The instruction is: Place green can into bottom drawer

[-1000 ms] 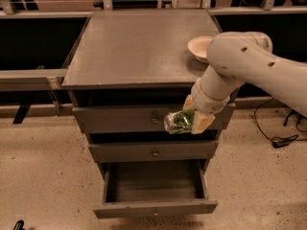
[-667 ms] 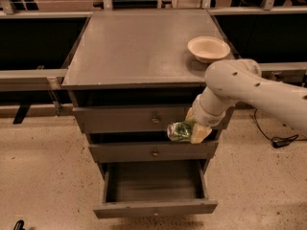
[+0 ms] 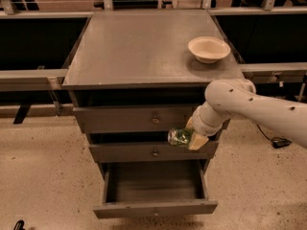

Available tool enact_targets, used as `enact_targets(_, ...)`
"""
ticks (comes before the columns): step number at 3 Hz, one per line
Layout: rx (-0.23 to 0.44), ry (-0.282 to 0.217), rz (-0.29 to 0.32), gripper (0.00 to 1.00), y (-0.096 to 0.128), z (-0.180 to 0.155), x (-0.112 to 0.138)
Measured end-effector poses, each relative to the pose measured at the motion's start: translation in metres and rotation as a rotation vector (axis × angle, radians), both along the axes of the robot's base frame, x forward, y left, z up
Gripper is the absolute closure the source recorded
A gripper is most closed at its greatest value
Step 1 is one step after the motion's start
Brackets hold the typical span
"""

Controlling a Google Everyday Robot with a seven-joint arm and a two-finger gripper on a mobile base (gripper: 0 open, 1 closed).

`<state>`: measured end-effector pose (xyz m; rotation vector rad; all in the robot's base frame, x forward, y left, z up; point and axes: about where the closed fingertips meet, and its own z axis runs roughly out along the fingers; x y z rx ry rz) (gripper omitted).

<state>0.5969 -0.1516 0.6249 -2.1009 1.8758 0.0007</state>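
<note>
The grey table (image 3: 139, 47), a flat matt slab over three plain-fronted drawers, stood as it had; the white arm (image 3: 254, 110), smooth and rounded, had dropped within the last couple of seconds from over the table's front right corner to below its front edge, so the cream bowl (image 3: 208, 48) near the right edge, half hidden before, now showed whole; the bottom drawer (image 3: 156, 208) stood pulled out beneath the front edge, a shallow dark box behind a flat face; the middle drawer (image 3: 139, 152) and top drawer (image 3: 129, 120) were pushed in, each with a small round knob; the gripper (image 3: 189, 138) hung under the right end of the front edge, level with the middle drawer, clamped on the green can (image 3: 180, 137), which lay sideways, glossy and dented, jutting left; it had come down from the top drawer's height, so I judged the lowering about half done, the can above the right part of the opening and not yet in it.
</note>
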Motion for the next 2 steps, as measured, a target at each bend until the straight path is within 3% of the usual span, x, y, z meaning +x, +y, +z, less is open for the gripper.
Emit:
enact_targets(1,-0.005,0.081,-0.053,1.00,-0.008,-0.039,0.011)
enact_targets(2,0.031,0.138,-0.108,1.00,-0.011,-0.105,0.022)
